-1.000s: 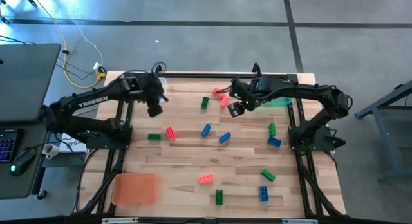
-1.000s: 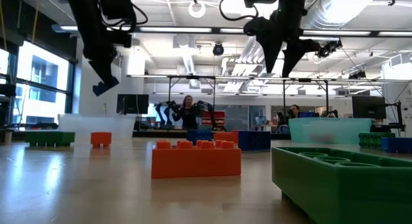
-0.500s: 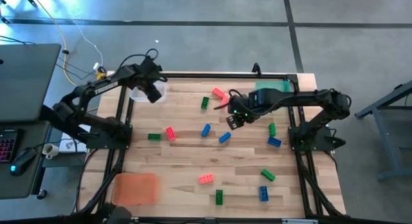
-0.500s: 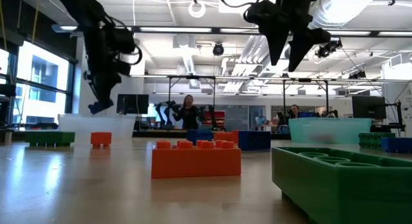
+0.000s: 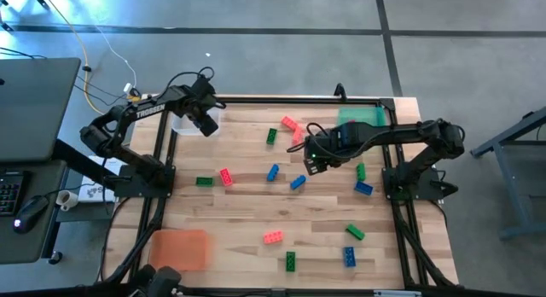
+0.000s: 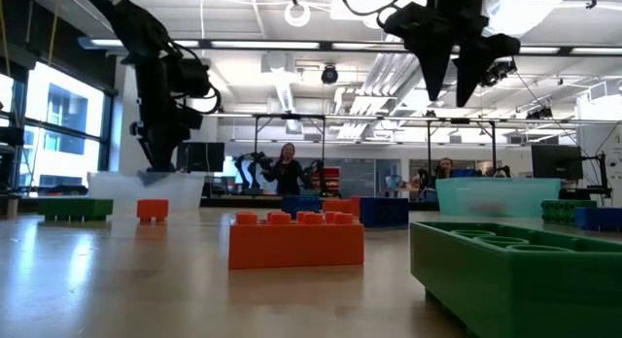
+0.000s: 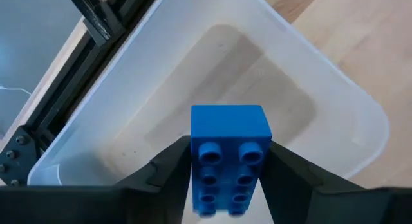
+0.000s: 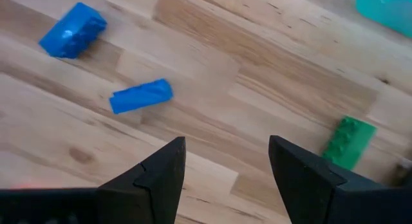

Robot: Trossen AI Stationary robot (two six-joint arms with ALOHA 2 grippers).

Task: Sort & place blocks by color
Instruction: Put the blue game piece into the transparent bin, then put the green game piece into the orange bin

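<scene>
From above, the left hand [image 5: 207,126] hangs over a clear tray [image 5: 189,125] at the far left corner of the wooden surface [image 5: 247,212]. The right hand [image 5: 312,165] hangs over the middle, its fingers apart and holding nothing. Just by it lie two blue blocks [image 5: 272,172], and a green block [image 5: 361,171] lies on its other side. More red, green and blue blocks are spread around, well apart from both hands. An orange tray [image 5: 179,249] sits at the near left corner.

From low down, the left hand [image 6: 151,163] hangs just above the clear tray [image 6: 146,194]. A big red block [image 6: 295,243] lies close in front.

The left wrist camera shows a blue block [image 7: 229,153] between the two fingers [image 7: 168,169], right over the clear tray [image 7: 322,95]. I cannot tell if the fingers squeeze it.

The right wrist camera shows spread fingers [image 8: 161,169] over bare wood, with two blue blocks [image 8: 141,96] and a green block [image 8: 348,142] ahead.
</scene>
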